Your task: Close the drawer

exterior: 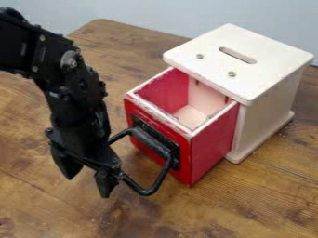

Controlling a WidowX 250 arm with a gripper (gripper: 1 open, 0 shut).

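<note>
- Standing well out of its housing, the red drawer point(187, 125) shows its pale pinkish inside from above, with nothing to be seen in it.
- Its black front plate point(156, 144) faces the lower left, and the large black loop handle point(147, 160) sticks out from it toward the arm.
- Behind the drawer sits the pale wooden box point(255, 84) that houses it, with a slot cut in its top and a couple of small dark marks beside the slot.
- The black arm point(56, 79) comes in from the upper left and bends down to the brown wooden counter point(248, 195).
- Its fingers point(85, 175) point down at the counter, just left of the loop handle, and they are spread wide with nothing between them.
- The right finger point(107, 180) hangs right at the near end of the handle loop; from this angle I cannot tell whether it touches the loop.
- The handle lies between the fingers and the drawer front, so it is the first thing in the way on that side.
- Around the box and the arm the counter shows only its planks, knots and grain.
- The drawer's red side wall point(214, 139) is fully in view, running back to the box's open face.
</note>
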